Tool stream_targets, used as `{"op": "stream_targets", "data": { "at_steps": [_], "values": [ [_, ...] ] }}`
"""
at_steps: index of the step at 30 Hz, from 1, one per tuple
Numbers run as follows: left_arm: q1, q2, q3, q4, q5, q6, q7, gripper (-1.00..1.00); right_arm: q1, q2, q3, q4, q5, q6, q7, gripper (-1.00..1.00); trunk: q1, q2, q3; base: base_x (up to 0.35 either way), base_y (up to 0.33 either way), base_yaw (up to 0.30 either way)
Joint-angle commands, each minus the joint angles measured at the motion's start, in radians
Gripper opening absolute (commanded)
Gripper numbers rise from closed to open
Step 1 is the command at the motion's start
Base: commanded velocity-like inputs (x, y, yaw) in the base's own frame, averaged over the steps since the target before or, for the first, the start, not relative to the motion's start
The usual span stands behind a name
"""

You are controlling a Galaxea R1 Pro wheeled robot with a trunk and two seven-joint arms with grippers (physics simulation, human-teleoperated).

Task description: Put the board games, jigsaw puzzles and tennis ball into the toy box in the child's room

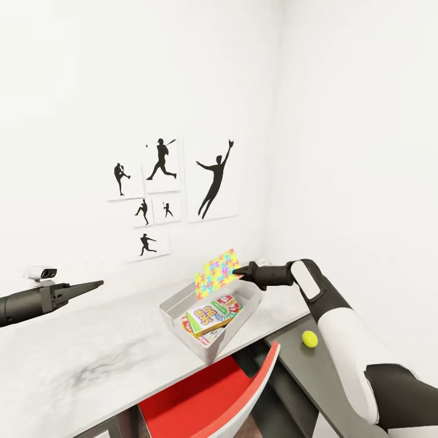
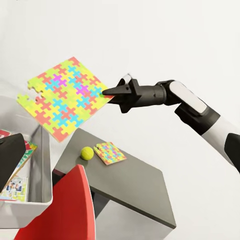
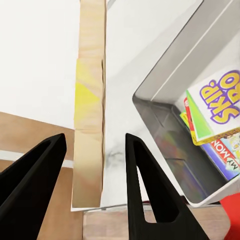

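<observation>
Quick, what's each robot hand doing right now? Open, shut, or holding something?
Left gripper: empty, open.
Right gripper: shut on the thin square multicoloured jigsaw puzzle sheet, held above the light grey toy box.

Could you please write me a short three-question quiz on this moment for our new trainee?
1. True or false: the right gripper holds a jigsaw puzzle by its edge, in the air above the toy box.
2. Multiple choice: where does the tennis ball lie? A) inside the toy box; B) on the dark grey lower section of the table; C) on the red chair.
3. Fill the gap: beside the tennis ball lies a second ____.

Key: 1 true. 2 B. 3 jigsaw puzzle.
</observation>
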Motion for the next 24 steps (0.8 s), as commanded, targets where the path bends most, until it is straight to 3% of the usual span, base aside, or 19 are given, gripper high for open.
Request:
{"op": "stream_targets", "data": {
  "at_steps": [1, 9, 16, 24],
  "values": [
    [0.000, 0.000, 0.000, 0.000, -0.001, 0.011, -0.005, 1.00, -0.001, 0.000, 0.000, 0.001, 0.010, 0.002, 0.009, -1.00, 0.000, -0.001, 0.000, 0.000, 0.000, 0.000],
    [0.000, 0.000, 0.000, 0.000, -0.001, 0.011, -0.005, 1.00, -0.006, -0.002, 0.020, 0.010, 0.011, 0.002, 0.009, -1.00, 0.000, -0.001, 0.000, 0.000, 0.000, 0.000],
    [0.000, 0.000, -0.001, 0.000, -0.002, 0.010, -0.005, 1.00, -0.034, -0.026, 0.024, 0.115, 0.020, 0.002, 0.010, -1.00, 0.000, -0.001, 0.000, 0.000, 0.000, 0.000],
    [0.000, -0.002, -0.003, 0.000, -0.003, 0.010, -0.005, 1.00, -0.038, -0.026, 0.024, 0.130, 0.020, 0.002, 0.011, -1.00, 0.000, -0.001, -0.004, 0.000, 0.000, 0.000]
  ]
}}
